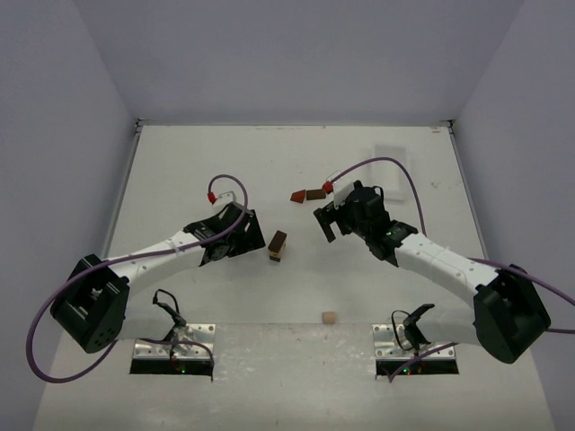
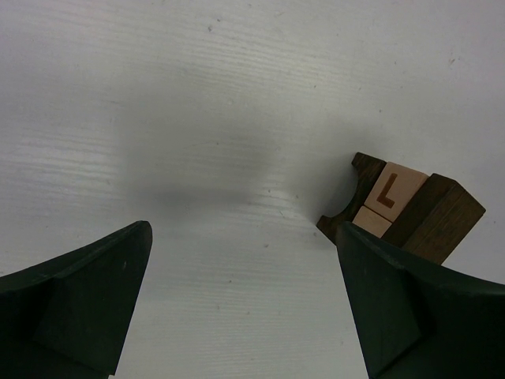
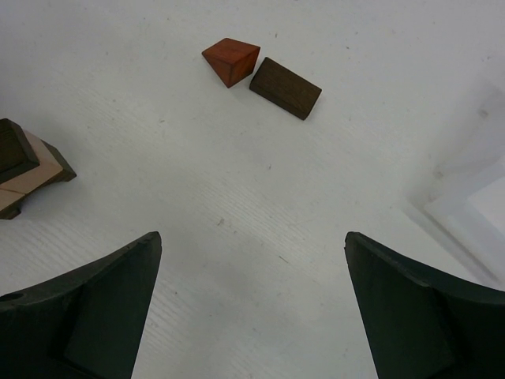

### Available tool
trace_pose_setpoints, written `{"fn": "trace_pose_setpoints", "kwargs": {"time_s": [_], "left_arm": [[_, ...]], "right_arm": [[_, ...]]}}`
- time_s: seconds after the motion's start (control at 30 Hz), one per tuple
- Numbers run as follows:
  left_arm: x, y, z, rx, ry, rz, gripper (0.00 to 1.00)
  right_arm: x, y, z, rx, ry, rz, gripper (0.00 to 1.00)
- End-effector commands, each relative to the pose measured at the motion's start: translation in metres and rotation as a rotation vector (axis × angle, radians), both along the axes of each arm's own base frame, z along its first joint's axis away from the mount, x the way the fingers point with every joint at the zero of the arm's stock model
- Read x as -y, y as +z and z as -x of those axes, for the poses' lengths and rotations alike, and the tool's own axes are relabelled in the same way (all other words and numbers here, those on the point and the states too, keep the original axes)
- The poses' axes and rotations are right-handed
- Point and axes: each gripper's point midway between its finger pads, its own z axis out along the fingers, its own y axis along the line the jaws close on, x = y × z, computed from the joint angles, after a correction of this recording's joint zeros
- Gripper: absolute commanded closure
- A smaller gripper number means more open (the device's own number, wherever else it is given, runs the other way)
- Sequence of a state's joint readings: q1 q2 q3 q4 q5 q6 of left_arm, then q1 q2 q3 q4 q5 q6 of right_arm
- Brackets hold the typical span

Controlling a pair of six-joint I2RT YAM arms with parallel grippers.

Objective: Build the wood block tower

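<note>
The wood block tower (image 1: 278,244) is a short stack at the table's middle: a dark arch at the bottom, tan blocks above it, one with a letter L, and a dark block on top. My left gripper (image 1: 246,232) hangs open just left of it, over bare table (image 2: 243,229). My right gripper (image 1: 326,222) is open to the tower's right, also holding nothing (image 3: 252,235). The tower shows at the left edge of the right wrist view (image 3: 28,166). A reddish-brown wedge (image 3: 230,61) and a dark brown block (image 3: 286,87) lie side by side beyond the right gripper.
A small tan cube (image 1: 330,317) lies alone near the front edge between the arm bases. A white tray (image 1: 393,167) sits at the back right, and its corner shows in the right wrist view (image 3: 473,213). Walls enclose the table on three sides.
</note>
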State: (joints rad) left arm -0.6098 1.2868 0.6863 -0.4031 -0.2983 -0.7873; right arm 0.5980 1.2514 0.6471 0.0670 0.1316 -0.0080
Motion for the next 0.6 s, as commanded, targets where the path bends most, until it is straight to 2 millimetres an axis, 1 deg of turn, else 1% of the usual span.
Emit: {"fn": "trace_pose_setpoints", "kwargs": {"time_s": [0.0,0.33,0.57], "left_arm": [[0.01,0.003,-0.004,0.024,-0.04,0.032,0.0],[0.023,0.004,-0.001,0.022,-0.103,0.061,0.0],[0.027,0.006,0.001,0.024,-0.128,0.063,0.0]], "right_arm": [[-0.003,0.015,-0.008,0.045,-0.035,-0.055,0.01],[-0.002,0.017,-0.003,0.061,-0.018,-0.065,0.01],[-0.001,0.02,-0.002,0.07,-0.017,-0.07,0.01]]}}
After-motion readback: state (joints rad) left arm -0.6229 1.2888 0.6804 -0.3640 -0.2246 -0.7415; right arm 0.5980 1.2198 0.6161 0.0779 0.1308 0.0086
